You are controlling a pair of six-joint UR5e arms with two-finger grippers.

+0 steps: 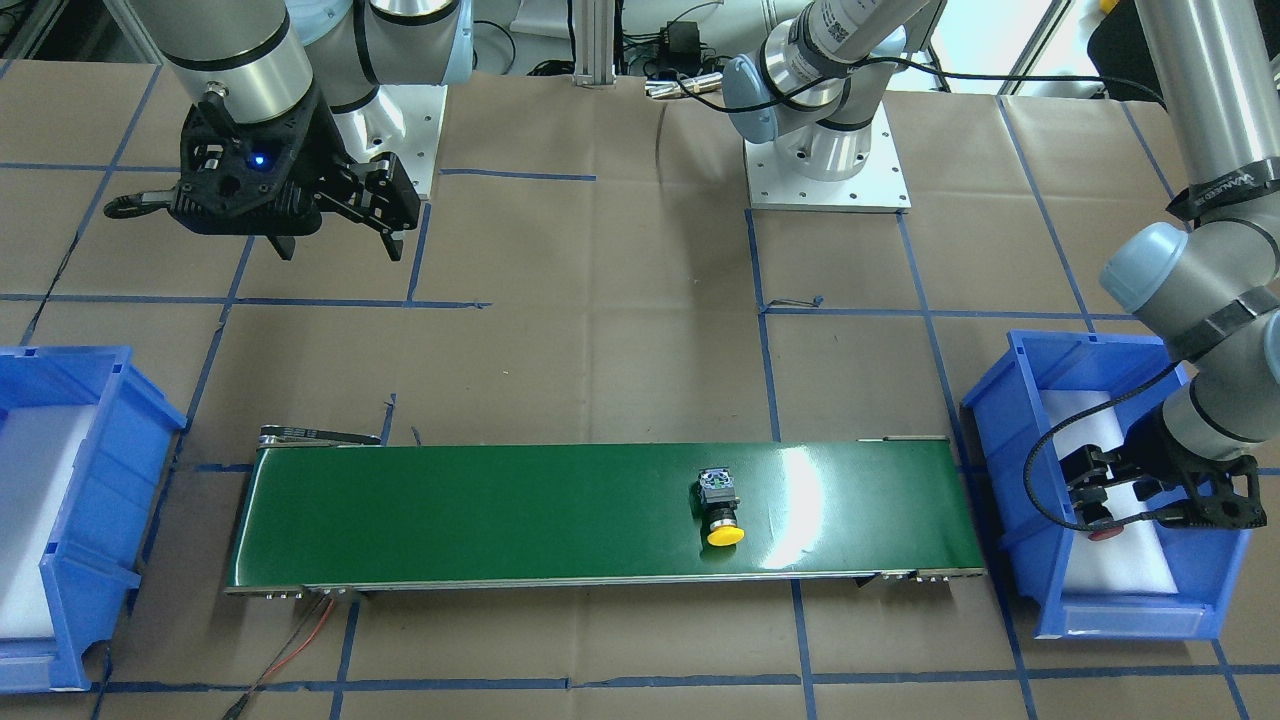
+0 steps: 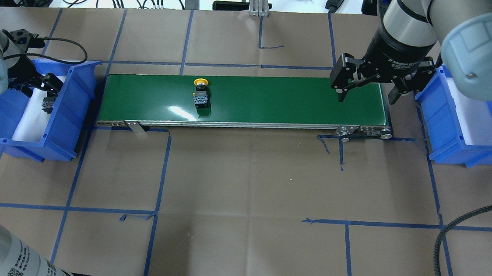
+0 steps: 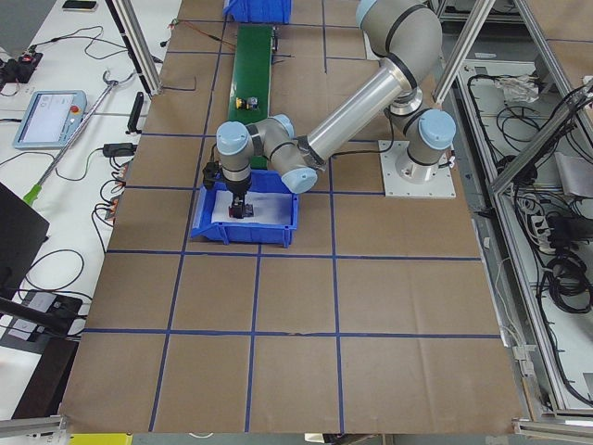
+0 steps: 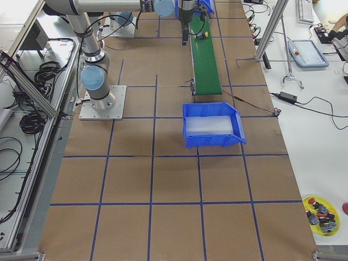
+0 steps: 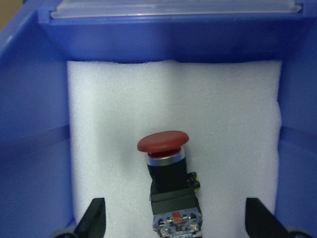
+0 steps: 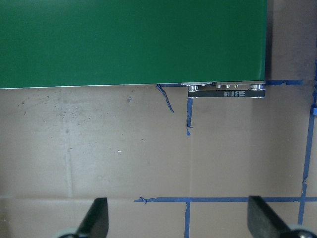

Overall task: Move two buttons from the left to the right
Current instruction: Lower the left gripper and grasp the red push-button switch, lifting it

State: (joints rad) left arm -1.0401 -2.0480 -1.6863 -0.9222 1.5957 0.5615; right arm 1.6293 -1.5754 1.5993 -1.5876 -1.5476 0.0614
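left gripper [image 1: 1090,495] down inside the blue bin [image 5: 29,124], fingers [image 5: 94,220] spread wide, touching nothing. red button [image 5: 167,183] on its side on the white foam [image 5: 124,109], centred between them. yellow button [image 2: 200,91] lying on the green conveyor [image 2: 275,101]. right gripper [image 2: 366,88] wide and empty above the table beside the belt's right end, well apart from it.

The yellow-capped button [image 2: 200,93] lies on the green belt [image 2: 275,105], left of centre. My right gripper [image 2: 367,97] hangs spread above the table beside its right end.
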